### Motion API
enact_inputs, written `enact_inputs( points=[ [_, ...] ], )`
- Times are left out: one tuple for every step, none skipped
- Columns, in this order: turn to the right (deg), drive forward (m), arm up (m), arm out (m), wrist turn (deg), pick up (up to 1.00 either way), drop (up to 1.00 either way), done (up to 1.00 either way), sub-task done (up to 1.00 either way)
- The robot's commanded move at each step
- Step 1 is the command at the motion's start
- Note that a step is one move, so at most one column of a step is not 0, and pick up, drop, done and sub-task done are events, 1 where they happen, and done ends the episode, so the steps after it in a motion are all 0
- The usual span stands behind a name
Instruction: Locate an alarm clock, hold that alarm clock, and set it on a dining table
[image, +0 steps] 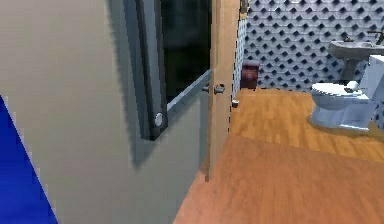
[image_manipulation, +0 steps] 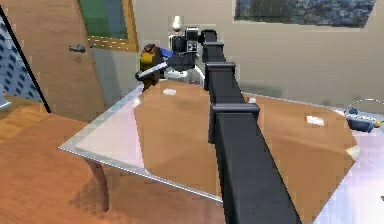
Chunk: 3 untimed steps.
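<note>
1. Wooden floor (image: 290, 170) runs through the lower right of the forward view into a bathroom with patterned walls. In it are one white toilet (image: 345, 100) at the right edge, one sink (image: 358, 47) in the upper right corner and one small dark red bin (image: 250, 75) against the far wall.
2. One wooden door (image: 222, 80) with one handle (image: 215, 88) stands at the frame's middle. Left of it, a beige wall carries one dark framed panel (image: 175, 50).
3. In the arm side view, one table (image_manipulation: 150, 130) with a shiny top spans the middle and right. Several small white patches show on it, along its far side and toward the right, and a grey-blue object stands at its far right edge.
4. Two framed pictures hang on the far wall, a green one (image_manipulation: 107, 22) at upper left and another (image_manipulation: 290, 10) at upper right.
5. One dark arm (image_manipulation: 235, 130) rises from the bottom edge over the table to the upper middle. It ends in white marker squares (image_manipulation: 188, 45).
6. The gripper (image_manipulation: 155, 68) points left from there, above the table's far left corner.
7. A small dark blue and yellow blob (image_manipulation: 150, 52) sits at the fingers and is too small to name. Whether the gripper holds it, and how its fingers are set, cannot be told.
</note>
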Motion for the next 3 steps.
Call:
enact_inputs(
  points=[
    [0.0, 0.0, 0.0, 0.0, 45.0, 0.0, 0.0, 0.0, 0.0],
    [0.0, 0.0, 0.0, 0.0, 45.0, 0.0, 0.0, 0.0, 0.0],
    [0.0, 0.0, 0.0, 0.0, 9.0, 0.0, 0.0, 0.0, 0.0]
  ],
)
